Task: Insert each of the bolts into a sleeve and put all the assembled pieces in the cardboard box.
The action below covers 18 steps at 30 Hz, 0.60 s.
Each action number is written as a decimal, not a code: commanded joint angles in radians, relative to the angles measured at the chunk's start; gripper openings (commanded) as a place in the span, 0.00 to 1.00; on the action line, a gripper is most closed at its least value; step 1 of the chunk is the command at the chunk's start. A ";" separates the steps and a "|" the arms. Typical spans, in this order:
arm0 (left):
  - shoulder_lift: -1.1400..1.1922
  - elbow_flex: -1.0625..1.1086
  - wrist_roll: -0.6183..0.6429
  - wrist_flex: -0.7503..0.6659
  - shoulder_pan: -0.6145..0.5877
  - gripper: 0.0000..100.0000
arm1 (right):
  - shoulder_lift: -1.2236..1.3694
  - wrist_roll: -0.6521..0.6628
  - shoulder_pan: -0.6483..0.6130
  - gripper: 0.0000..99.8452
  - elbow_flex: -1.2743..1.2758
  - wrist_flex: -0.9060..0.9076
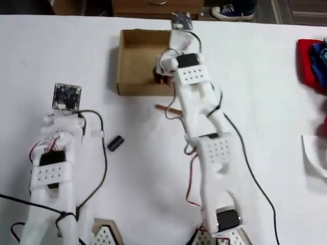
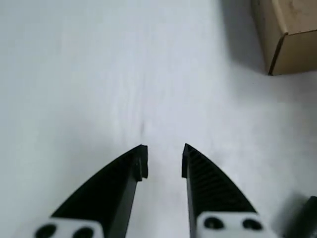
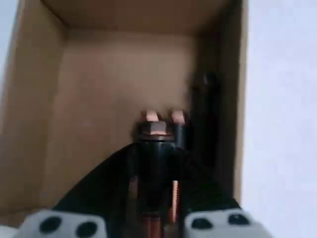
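Right end effector [image 3: 156, 161] clamps sleeved bolt [image 3: 157, 133] inside cardboard box [image 3: 39, 99]

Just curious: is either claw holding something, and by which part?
The right claw grips a black sleeve, bolt inside, by the sleeve's body, above the box. The left claw is empty.

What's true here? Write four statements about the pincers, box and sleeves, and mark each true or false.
1. The right pincer holds a sleeved bolt over the box. True.
2. The left pincer grips a sleeve. False: it is open and empty, over the bare table.
3. A loose sleeve lies on the table between the arms. True.
4. The box is empty. False: a dark piece lies inside by one wall.
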 commanded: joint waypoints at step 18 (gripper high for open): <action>0.000 0.033 0.190 -0.068 -0.005 0.14 | 0.173 -0.011 -0.087 0.02 -0.451 -0.042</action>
